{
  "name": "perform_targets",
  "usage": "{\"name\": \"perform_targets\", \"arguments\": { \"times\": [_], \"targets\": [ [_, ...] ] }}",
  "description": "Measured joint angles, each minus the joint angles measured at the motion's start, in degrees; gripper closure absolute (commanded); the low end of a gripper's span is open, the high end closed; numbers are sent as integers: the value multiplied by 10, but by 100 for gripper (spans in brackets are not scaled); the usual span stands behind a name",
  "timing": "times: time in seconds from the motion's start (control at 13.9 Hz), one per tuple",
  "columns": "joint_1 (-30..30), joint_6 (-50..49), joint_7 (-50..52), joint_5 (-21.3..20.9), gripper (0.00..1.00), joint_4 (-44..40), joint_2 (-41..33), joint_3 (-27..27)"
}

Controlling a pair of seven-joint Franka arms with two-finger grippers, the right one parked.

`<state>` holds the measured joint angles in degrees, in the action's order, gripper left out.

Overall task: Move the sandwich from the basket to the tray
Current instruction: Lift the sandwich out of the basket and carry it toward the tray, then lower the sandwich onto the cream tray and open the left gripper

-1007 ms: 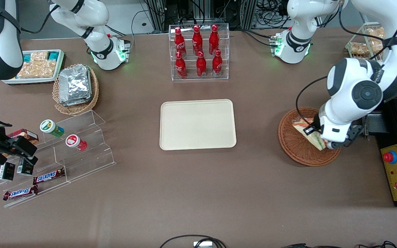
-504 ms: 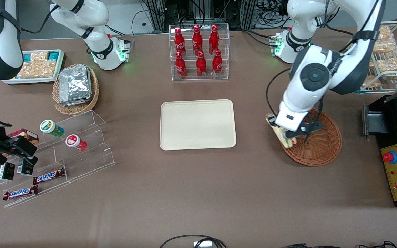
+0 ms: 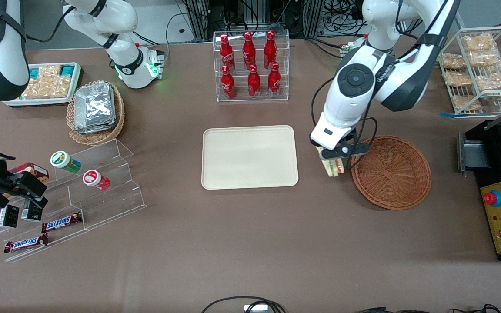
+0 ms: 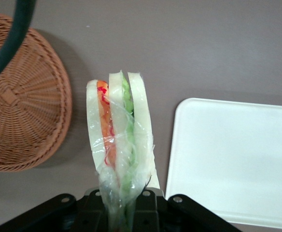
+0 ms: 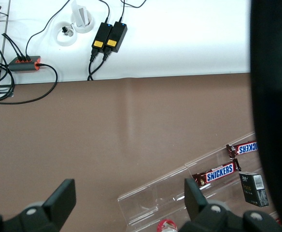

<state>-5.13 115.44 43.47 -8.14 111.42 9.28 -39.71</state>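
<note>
The gripper (image 3: 334, 161) hangs above the bare table between the wicker basket (image 3: 392, 171) and the cream tray (image 3: 249, 157), its fingers clamped on the wrapped sandwich (image 4: 119, 140), which is held clear of the basket and not yet over the tray.

Brown table (image 3: 242, 243) under even light, clear bottle rack (image 3: 251, 65) on it, dark cables (image 3: 250, 13) and metal frames above the rack
</note>
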Motion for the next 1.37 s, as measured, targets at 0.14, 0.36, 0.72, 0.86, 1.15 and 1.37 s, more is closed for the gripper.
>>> {"name": "perform_targets", "arguments": {
  "times": [0.14, 0.36, 0.72, 0.86, 1.15, 1.37],
  "targets": [
    [30, 12, 0, -3, 99, 0, 8, -2],
    [80, 42, 2, -28, 98, 1, 29, -3],
    [127, 92, 65, -122, 98, 4, 118, -2],
    [146, 105, 119, -184, 98, 5, 164, -2],
    [166, 129, 191, -269, 98, 4, 240, -2],
    [166, 138, 195, -278, 75, -1, 258, -1]
  ]
}}
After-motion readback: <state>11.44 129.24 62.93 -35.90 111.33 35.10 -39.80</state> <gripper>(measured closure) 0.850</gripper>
